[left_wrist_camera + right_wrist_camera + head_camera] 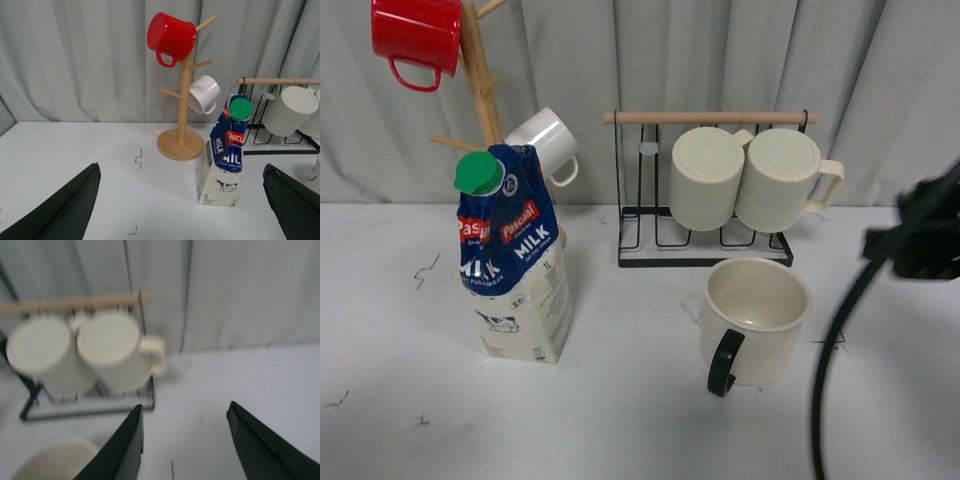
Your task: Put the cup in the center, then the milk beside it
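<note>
The cup point(756, 320), a large cream mug with a dark loop handle facing the front, stands upright on the white table right of the middle; its rim shows in the right wrist view point(52, 460). The milk point(515, 260) carton, blue top and green cap, stands upright at the left, and shows in the left wrist view point(227, 155). My left gripper point(185, 200) is open and empty, well above the table in front of the milk. My right gripper point(185, 440) is open and empty, to the right of the cup; its arm point(925, 235) shows at the right edge.
A black wire rack point(705, 250) with a wooden bar holds two ribbed cream mugs point(707, 178) behind the cup. A wooden mug tree point(485, 90) behind the milk carries a red mug point(417, 38) and a small white mug point(548, 142). A grey curtain hangs behind.
</note>
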Robot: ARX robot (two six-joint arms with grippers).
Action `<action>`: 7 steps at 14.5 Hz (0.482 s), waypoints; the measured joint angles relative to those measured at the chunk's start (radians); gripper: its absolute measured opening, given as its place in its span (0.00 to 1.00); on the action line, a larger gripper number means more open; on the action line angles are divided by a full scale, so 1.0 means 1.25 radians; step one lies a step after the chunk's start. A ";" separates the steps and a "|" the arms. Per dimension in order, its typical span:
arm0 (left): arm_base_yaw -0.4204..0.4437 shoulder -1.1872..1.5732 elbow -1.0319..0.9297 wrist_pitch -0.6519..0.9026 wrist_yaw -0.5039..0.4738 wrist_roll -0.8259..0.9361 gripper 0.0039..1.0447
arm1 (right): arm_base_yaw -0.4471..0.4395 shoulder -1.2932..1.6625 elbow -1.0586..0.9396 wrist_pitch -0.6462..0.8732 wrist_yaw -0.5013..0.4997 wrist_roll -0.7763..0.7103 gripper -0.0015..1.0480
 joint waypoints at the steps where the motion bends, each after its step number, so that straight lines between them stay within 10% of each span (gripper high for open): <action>1: 0.000 0.000 0.000 0.000 0.000 0.000 0.94 | -0.023 -0.089 -0.035 0.081 -0.016 -0.024 0.40; 4: 0.000 0.000 0.000 0.000 0.000 0.000 0.94 | -0.063 -0.215 -0.188 0.044 -0.075 -0.050 0.01; 7: 0.000 0.000 0.000 0.000 0.000 0.000 0.94 | -0.104 -0.373 -0.257 0.010 -0.105 -0.052 0.02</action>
